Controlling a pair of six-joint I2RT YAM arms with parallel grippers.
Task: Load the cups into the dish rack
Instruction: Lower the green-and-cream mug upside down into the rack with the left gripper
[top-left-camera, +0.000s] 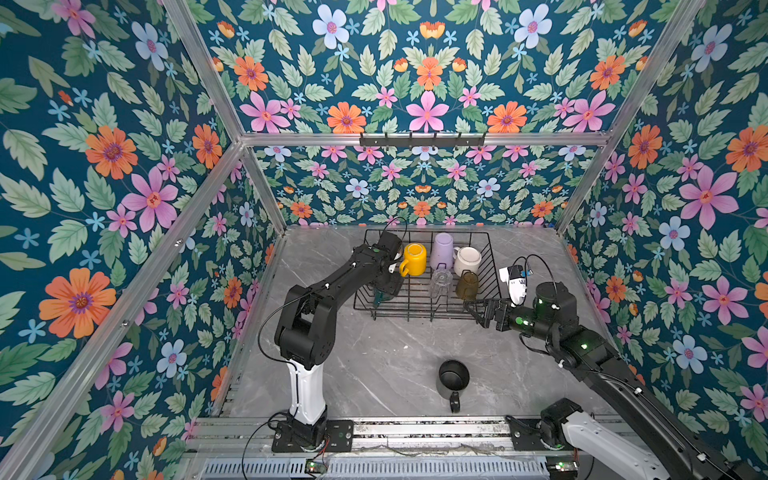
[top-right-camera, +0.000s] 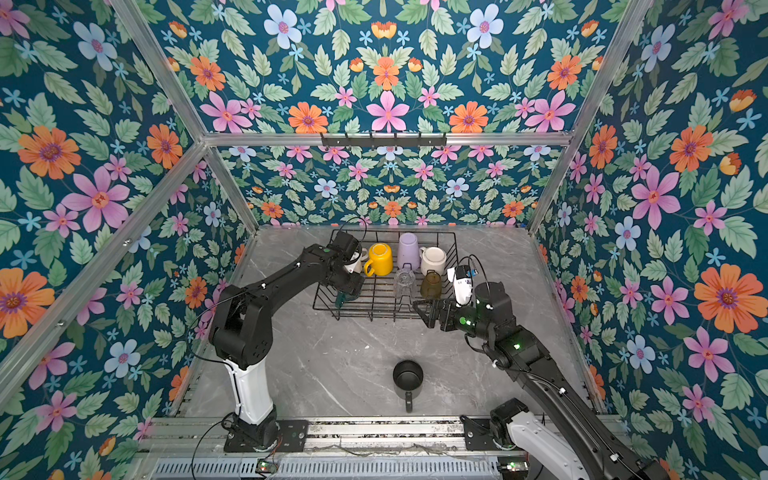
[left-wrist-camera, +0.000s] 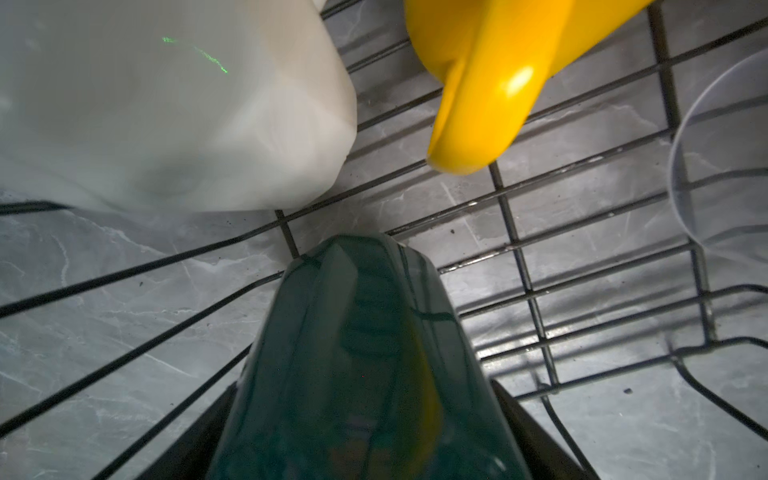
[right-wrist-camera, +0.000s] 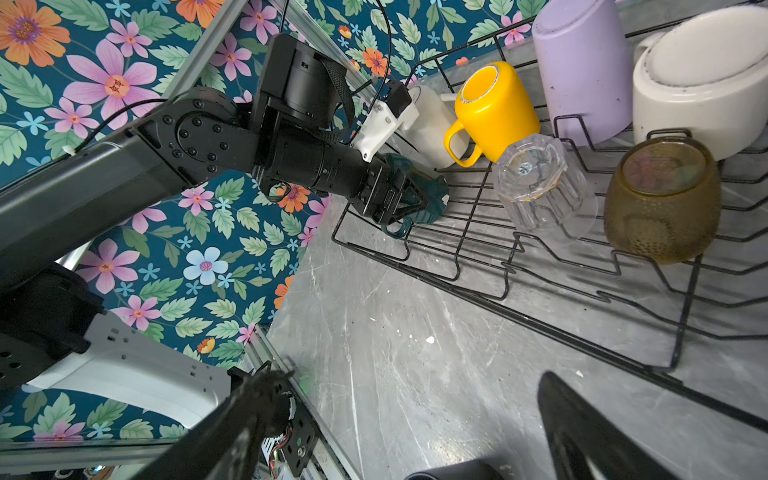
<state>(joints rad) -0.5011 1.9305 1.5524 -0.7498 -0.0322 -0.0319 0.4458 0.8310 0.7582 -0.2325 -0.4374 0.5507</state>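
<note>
Arm (top-left-camera: 332, 286) hides most of dark green mug (right-wrist-camera: 436, 192) pinched by left claw (right-wrist-camera: 417, 200); right claw (top-left-camera: 473, 311) spread.

The rack (top-left-camera: 411, 303) stands at the back middle of the worktop (top-left-camera: 374, 353). Along its back row, left to right, sit the corner mug (right-wrist-camera: 424, 120), the second mug (top-left-camera: 414, 258), the tumbler (top-left-camera: 443, 250) and the end mug (top-left-camera: 467, 260). The glass (top-left-camera: 441, 282) stands in front of the tumbler, and the right glass (top-left-camera: 467, 285) just beside it, in front of the end mug. At the rack's front left, before the corner mug, the held mug (left-wrist-camera: 353, 353) sits between the left gripper's (right-wrist-camera: 419, 203) jaws. The right gripper (top-left-camera: 473, 309) is at the rack's front right corner. The lone mug (top-left-camera: 453, 376) sits on the worktop near the front, well apart from the rack.
</note>
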